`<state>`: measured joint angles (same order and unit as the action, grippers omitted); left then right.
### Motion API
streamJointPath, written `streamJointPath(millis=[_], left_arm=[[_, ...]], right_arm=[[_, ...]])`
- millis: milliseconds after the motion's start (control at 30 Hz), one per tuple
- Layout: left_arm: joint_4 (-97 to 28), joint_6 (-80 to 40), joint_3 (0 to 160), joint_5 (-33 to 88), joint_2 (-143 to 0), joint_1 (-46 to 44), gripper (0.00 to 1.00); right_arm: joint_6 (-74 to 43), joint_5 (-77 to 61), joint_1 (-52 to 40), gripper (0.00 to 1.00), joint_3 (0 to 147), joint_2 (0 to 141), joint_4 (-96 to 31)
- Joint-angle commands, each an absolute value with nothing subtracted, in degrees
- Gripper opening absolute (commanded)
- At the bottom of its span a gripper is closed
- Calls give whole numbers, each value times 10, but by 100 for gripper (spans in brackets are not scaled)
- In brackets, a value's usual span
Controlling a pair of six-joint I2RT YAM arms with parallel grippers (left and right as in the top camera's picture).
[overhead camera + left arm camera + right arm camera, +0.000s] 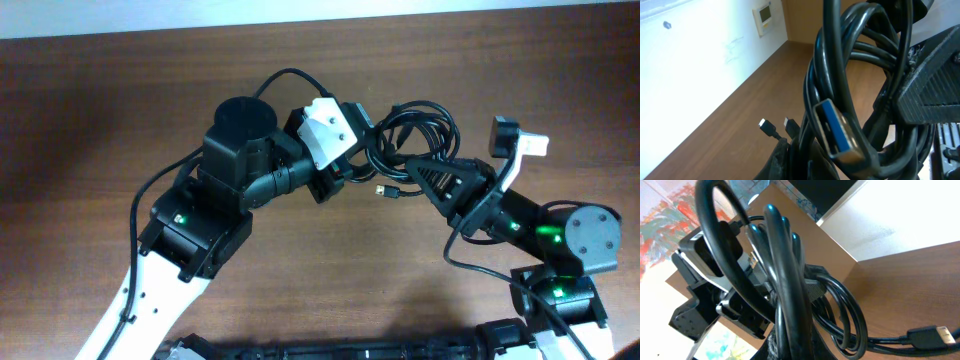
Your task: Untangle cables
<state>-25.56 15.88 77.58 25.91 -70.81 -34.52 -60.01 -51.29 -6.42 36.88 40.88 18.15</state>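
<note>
cables [420,125], black and looped into one bundle, hang over the far middle of the table [120,90]. left gripper [352,165] is clamped tight on the bundle's left side, right gripper [410,168] starting to open at its near right side. blue-tongued plug [837,132] juts from the loops.

The glossy black cables [415,130] carry pale highlights along their loops. One flat plug with a silver metal shell [837,132] has a bright blue tongue inside. The brown wooden bench [100,120] is reddish, with a fine darker grain. The left hand [365,165] is black under a white housing, and the right hand [408,168] is matte black. Small green lights [545,235] glow on the right arm.
</note>
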Motion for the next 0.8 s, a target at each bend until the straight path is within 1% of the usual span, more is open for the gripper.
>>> streamJointPath(millis=[0, 33, 67, 100, 167, 200, 300, 467, 700, 767], left_arm=[[-246, 163, 787, 208, -696, -338, 0], [-249, 161, 787, 189, -696, -338, 0], [-250, 158, 787, 170, -696, -338, 0], [-251, 157, 787, 144, -696, -338, 0], [-251, 157, 787, 123, -696, -338, 0], [-250, 157, 787, 114, -696, -338, 0], [-251, 157, 787, 96, -696, -338, 0], [-262, 157, 787, 51, -696, -338, 0], [-262, 157, 787, 51, -692, -338, 0], [-262, 157, 787, 51, -688, -338, 0]], right_arm=[[-601, -547, -67, 10, 371, 415, 180], [-601, -547, -67, 18, 371, 416, 180], [-600, -547, -67, 28, 371, 416, 180], [-587, -547, -67, 42, 371, 416, 180], [-573, -546, -67, 64, 371, 417, 179], [-573, -543, -67, 69, 371, 417, 178], [-573, -526, -67, 77, 371, 420, 174], [-573, -494, -67, 82, 371, 424, 174], [-572, -422, -67, 83, 371, 424, 125], [-549, -407, -66, 83, 371, 424, 123]])
